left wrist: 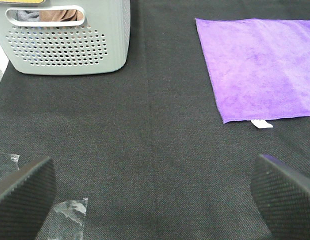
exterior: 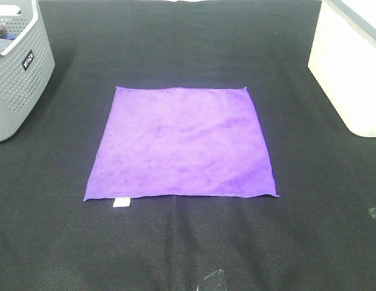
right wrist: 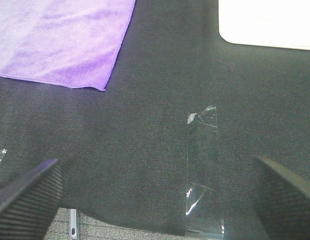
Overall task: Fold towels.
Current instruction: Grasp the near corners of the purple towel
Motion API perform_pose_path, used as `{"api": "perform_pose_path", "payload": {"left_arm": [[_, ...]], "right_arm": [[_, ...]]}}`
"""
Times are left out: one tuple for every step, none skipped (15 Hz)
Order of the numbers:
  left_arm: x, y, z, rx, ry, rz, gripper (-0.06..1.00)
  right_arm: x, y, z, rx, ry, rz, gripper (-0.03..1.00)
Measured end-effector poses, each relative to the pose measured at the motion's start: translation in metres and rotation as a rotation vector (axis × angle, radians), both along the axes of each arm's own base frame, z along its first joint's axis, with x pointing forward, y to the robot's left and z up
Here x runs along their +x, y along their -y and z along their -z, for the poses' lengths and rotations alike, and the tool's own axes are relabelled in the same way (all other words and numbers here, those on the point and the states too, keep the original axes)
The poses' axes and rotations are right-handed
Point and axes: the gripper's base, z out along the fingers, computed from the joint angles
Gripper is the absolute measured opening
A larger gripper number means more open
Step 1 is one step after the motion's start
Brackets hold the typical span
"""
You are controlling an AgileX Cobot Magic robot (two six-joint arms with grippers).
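A bright purple square towel [exterior: 182, 143] lies flat and unfolded on the black table cover, with a small white tag [exterior: 121, 202] at its near left corner. It also shows in the left wrist view [left wrist: 260, 70], tag [left wrist: 261, 123] included, and its near right corner shows in the right wrist view [right wrist: 60, 40]. My left gripper [left wrist: 155, 200] is open and empty, over bare cloth, short of the towel's near left corner. My right gripper [right wrist: 155, 197] is open and empty near the table's front edge, short of the near right corner. Neither gripper shows in the high view.
A grey perforated basket [exterior: 18, 66] stands at the back left, with something brown inside. A white bin [exterior: 352, 66] stands at the back right. Clear tape strips [right wrist: 202, 170] stick to the black cover [exterior: 188, 242] near the front edge.
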Motion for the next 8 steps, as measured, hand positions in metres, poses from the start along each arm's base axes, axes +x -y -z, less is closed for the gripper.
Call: {"api": "perform_pose_path", "payload": {"left_arm": [[0.0, 0.0, 0.0, 0.0, 0.0, 0.0, 0.99], [0.0, 0.0, 0.0, 0.0, 0.0, 0.0, 0.99], [0.0, 0.0, 0.0, 0.0, 0.0, 0.0, 0.99], [0.0, 0.0, 0.0, 0.0, 0.0, 0.0, 0.99], [0.0, 0.0, 0.0, 0.0, 0.0, 0.0, 0.99], [0.0, 0.0, 0.0, 0.0, 0.0, 0.0, 0.99], [0.0, 0.0, 0.0, 0.0, 0.0, 0.0, 0.99], [0.0, 0.0, 0.0, 0.0, 0.0, 0.0, 0.99]], "right_arm": [[0.0, 0.0, 0.0, 0.0, 0.0, 0.0, 0.96], [0.0, 0.0, 0.0, 0.0, 0.0, 0.0, 0.97], [0.0, 0.0, 0.0, 0.0, 0.0, 0.0, 0.97], [0.0, 0.0, 0.0, 0.0, 0.0, 0.0, 0.97], [0.0, 0.0, 0.0, 0.0, 0.0, 0.0, 0.97], [0.0, 0.0, 0.0, 0.0, 0.0, 0.0, 0.97], [0.0, 0.0, 0.0, 0.0, 0.0, 0.0, 0.97], [0.0, 0.0, 0.0, 0.0, 0.0, 0.0, 0.97]]}}
